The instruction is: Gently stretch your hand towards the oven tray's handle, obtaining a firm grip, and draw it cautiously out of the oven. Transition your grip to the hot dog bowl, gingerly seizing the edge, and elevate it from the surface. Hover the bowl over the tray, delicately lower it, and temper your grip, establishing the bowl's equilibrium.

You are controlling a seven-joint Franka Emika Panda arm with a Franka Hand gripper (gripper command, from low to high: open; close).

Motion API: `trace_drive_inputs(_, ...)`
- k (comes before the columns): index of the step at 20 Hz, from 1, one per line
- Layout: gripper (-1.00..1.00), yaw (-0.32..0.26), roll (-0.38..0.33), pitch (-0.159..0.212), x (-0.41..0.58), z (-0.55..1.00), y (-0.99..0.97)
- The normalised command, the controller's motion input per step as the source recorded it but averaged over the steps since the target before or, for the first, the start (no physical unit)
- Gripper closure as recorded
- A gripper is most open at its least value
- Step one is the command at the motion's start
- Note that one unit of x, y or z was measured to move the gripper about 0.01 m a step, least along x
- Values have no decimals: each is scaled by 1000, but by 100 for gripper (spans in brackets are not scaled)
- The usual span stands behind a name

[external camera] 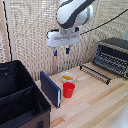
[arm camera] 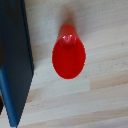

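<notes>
No part of the job looks done, judging by how things lie: the oven's glass door is folded down open in front of the oven (external camera: 114, 56), its handle (external camera: 94, 75) the bar nearest the table's middle, and nothing rests on it. The hot dog bowl (external camera: 68, 77) sits on the surface (external camera: 95, 102), well apart from the oven door toward the exterior view's left, with a red cup (external camera: 68, 90) touching or just beside its near rim. So the drawing-out of the tray, the lift, the carry and the setting-down remain, by my reckoning. My gripper (external camera: 61, 51) hangs high above the bowl and cup, holding nothing, fingers pointing down with a gap between them, so I read my jaws as released. My wrist camera looks straight down on the red cup (arm camera: 69, 55) rather than the bowl, which it does not show; I judge I must shift toward the bowl's edge before descending. A dark blue board (external camera: 50, 89) stands upright just beside the cup, and a black fabric case (external camera: 20, 100) lies open at the exterior view's left. Pale plank wood runs underneath, and a light woven screen backs the scene.
</notes>
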Motion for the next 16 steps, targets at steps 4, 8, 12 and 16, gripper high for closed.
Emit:
trace_drive_inputs(4, -100, 166, -353, -55, 0, 1, -92)
trace_drive_inputs(8, -100, 175, -341, -76, 0, 0, -79)
trace_drive_inputs(12, -100, 167, -351, -60, 0, 0, -68)
trace_drive_inputs(16, -100, 147, -359, -46, -21, 1, -123)
